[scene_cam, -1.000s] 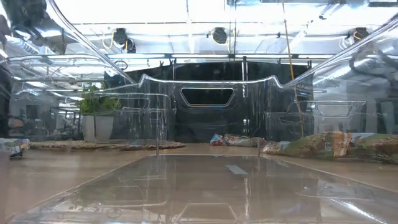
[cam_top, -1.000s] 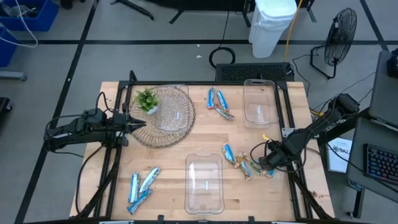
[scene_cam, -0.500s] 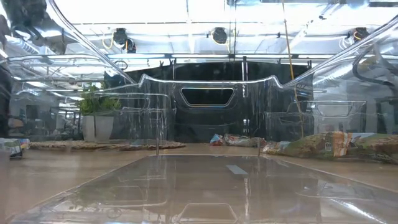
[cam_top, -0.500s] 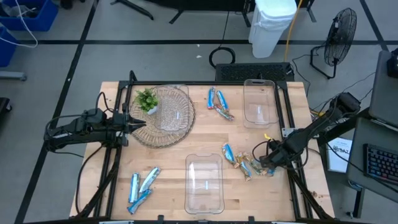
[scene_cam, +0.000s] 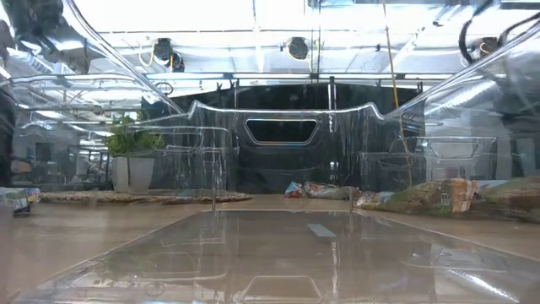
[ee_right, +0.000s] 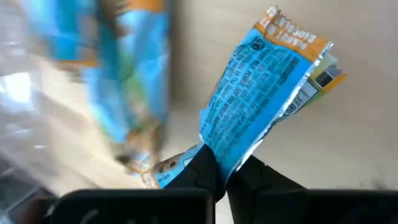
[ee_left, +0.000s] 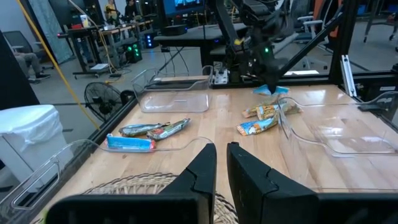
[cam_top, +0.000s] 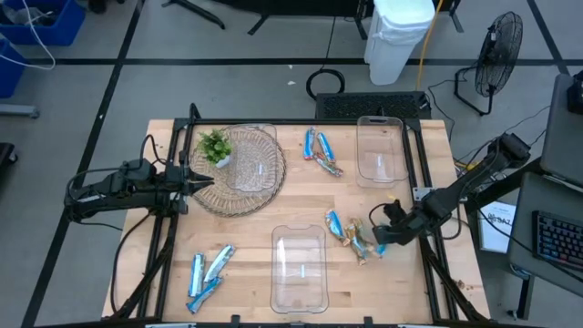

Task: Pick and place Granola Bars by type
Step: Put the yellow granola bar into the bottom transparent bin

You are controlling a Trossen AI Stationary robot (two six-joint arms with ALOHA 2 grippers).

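Wooden table (cam_top: 301, 196): sorting is judged barely started. Wicker tray (cam_top: 239, 169) holds only a small green plant (cam_top: 214, 145) and a clear lid-like piece. Both clear bins, near one (cam_top: 299, 270) and far one (cam_top: 380, 150), are seen holding no bars. Granola bars are left in three loose clusters: far centre (cam_top: 321, 153), near left (cam_top: 207, 272), right of centre (cam_top: 351, 235). Left gripper (ee_left: 221, 163) is parked at the tray's edge, fingers nearly together, nothing held. Right gripper (ee_right: 225, 176) is clamped on a blue-wrapped bar (ee_right: 261, 99) beside the right cluster; its placement is still pending.

Two dark jointed arms, black cables
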